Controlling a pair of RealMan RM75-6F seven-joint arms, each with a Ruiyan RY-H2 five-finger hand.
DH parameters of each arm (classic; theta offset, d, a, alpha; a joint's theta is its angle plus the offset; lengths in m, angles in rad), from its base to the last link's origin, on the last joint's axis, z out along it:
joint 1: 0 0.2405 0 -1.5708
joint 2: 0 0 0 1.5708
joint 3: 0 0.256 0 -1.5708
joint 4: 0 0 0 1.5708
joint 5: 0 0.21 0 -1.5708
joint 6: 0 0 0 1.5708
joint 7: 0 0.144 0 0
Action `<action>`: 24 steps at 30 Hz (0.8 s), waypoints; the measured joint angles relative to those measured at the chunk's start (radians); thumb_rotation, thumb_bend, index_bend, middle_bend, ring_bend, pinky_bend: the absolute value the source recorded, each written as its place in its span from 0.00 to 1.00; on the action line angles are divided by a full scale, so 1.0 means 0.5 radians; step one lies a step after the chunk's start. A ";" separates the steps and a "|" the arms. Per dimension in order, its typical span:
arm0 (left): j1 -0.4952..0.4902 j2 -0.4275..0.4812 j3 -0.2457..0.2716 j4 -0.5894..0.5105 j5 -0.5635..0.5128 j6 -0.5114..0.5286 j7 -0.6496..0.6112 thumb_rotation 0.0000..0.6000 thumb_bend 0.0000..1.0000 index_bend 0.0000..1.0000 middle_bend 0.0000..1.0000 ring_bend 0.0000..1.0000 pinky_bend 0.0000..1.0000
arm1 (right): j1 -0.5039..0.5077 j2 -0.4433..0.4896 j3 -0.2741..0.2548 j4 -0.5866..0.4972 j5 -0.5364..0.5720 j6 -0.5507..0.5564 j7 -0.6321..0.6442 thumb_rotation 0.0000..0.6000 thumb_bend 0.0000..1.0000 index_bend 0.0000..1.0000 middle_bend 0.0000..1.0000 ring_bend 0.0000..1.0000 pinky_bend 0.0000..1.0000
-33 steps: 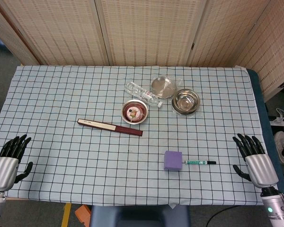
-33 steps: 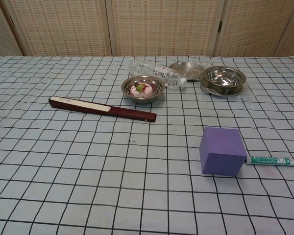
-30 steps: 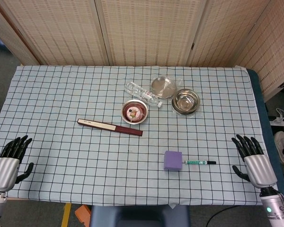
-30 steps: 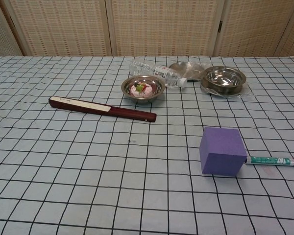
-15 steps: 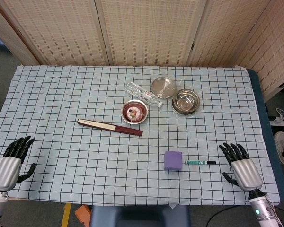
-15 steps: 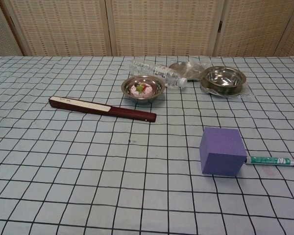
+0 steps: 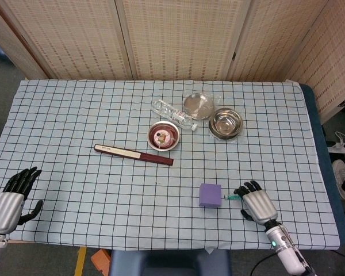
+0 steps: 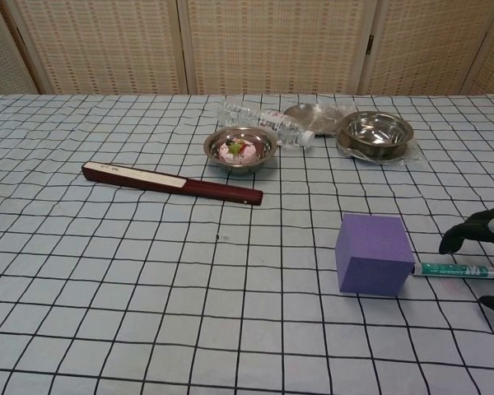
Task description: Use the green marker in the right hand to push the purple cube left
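The right hand point(image 7: 256, 202) hovers over the far end of the marker point(image 8: 454, 269), fingers spread and curved down, holding nothing. In the chest view its dark fingertips point(image 8: 465, 232) sit just above the marker's barrel, thumb low on the near side, so it looks set up to close around the barrel; the grasp is not yet made.

The marker lies flat on the desk point(image 7: 75, 115), its tip touching or almost touching the right face of the cube point(image 7: 210, 195). That lineup suits the task: once gripped, a straight shove leftward should slide the cube, which has free cloth to its left.

Farther back are a fan point(image 7: 133, 154), a bowl with food point(image 7: 163, 136), a bottle point(image 7: 173, 114), a lid point(image 7: 199, 105) and an empty bowl point(image 7: 225, 122), all well apart from the cube.

The left hand point(image 7: 10, 198) rests at the near left edge, open and idle, since the task needs only the right.
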 measured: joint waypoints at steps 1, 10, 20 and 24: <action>0.001 0.003 0.002 0.001 0.005 0.003 -0.006 1.00 0.43 0.00 0.00 0.00 0.11 | 0.010 -0.018 0.008 0.011 0.019 -0.011 -0.012 1.00 0.23 0.31 0.29 0.15 0.15; -0.002 0.015 0.006 0.019 0.008 0.003 -0.065 1.00 0.43 0.00 0.00 0.00 0.11 | 0.047 -0.108 0.032 0.099 0.088 0.001 -0.026 1.00 0.25 0.39 0.36 0.21 0.18; -0.014 0.015 0.005 0.023 -0.006 -0.021 -0.071 1.00 0.43 0.00 0.00 0.00 0.11 | 0.091 -0.140 0.027 0.120 0.163 -0.032 -0.099 1.00 0.26 0.39 0.37 0.22 0.19; -0.018 0.017 0.005 0.026 -0.010 -0.029 -0.079 1.00 0.43 0.00 0.00 0.00 0.11 | 0.098 -0.151 0.017 0.121 0.161 -0.019 -0.106 1.00 0.27 0.45 0.43 0.29 0.22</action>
